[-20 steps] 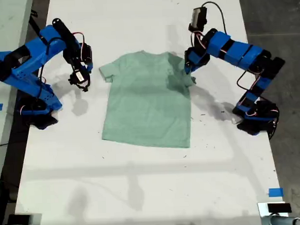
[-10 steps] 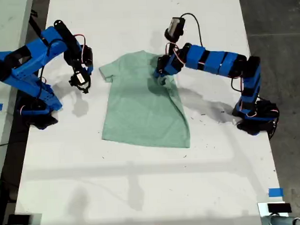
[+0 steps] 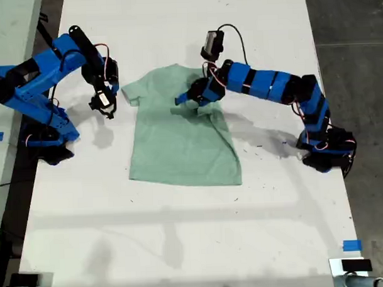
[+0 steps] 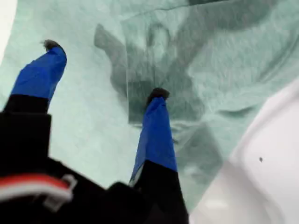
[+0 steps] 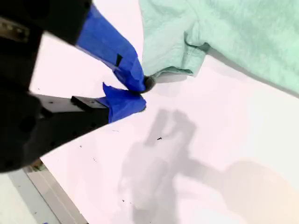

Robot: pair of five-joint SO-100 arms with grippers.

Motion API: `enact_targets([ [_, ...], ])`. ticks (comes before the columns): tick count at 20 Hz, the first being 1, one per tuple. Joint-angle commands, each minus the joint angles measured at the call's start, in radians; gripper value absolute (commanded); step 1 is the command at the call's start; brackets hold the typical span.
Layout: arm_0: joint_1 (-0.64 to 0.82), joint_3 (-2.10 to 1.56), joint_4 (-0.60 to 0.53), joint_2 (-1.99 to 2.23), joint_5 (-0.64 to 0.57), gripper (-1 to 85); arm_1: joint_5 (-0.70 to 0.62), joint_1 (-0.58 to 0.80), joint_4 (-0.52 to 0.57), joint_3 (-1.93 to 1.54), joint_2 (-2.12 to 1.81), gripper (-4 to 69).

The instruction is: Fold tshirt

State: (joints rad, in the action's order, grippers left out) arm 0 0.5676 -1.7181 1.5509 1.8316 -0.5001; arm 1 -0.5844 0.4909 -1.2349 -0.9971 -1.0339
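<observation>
Across the middle of the white worktop (image 3: 182, 232) the tshirt (image 3: 179, 147) lies mostly flat, its collar end toward the far edge in the exterior view. One sleeve lies folded inward over the chest, making a rumpled ridge near the collar, while the other sleeve lies flat toward the exterior view's left.

My first tool (image 4: 105, 70) reaches in from the exterior view's right, its arm stretched low over the cloth — its tips sit above the folded sleeve. The first wrist view shows its two blue-taped fingers (image 4: 156, 135) spread well apart with nothing between them; only pale green cloth and the edge of the folded layer lie beneath.

My second tool (image 5: 140, 93) hangs over bare worktop at the exterior view's left, just beside the flat sleeve. Its fingers are drawn together, the tips meeting — no cloth is pinched there that I can see, though the sleeve hem lies very close to the tips in the second wrist view.
</observation>
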Motion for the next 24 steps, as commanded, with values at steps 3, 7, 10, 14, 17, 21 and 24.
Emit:
enact_targets([
  [3, -0.029, 0.012, -0.005, 0.008, 0.028, 3.3, -0.011, -0.025, -0.262, -0.081, -0.423, 32.6],
  [7, -0.011, 0.078, 0.020, 0.008, 0.014, 26.2, 0.035, -0.072, -0.278, -0.321, -0.611, 32.8],
  [10, 0.048, 0.187, 0.060, -0.025, -0.054, 28.0, 0.058, -0.104, -0.244, -0.423, -0.661, 32.7],
  [14, 0.129, 0.204, 0.002, -0.100, -0.100, 28.1, 0.077, -0.118, -0.230, -0.468, -0.701, 32.6],
  [17, 0.160, 0.199, -0.080, -0.236, -0.104, 28.2, 0.084, -0.130, -0.230, -0.479, -0.726, 32.5],
  [21, 0.181, 0.201, -0.199, -0.459, -0.087, 28.9, 0.114, -0.164, -0.233, -0.528, -0.799, 32.4],
  [24, 0.198, 0.204, -0.255, -0.595, -0.044, 29.9, 0.147, -0.184, -0.233, -0.615, -0.902, 32.3],
])
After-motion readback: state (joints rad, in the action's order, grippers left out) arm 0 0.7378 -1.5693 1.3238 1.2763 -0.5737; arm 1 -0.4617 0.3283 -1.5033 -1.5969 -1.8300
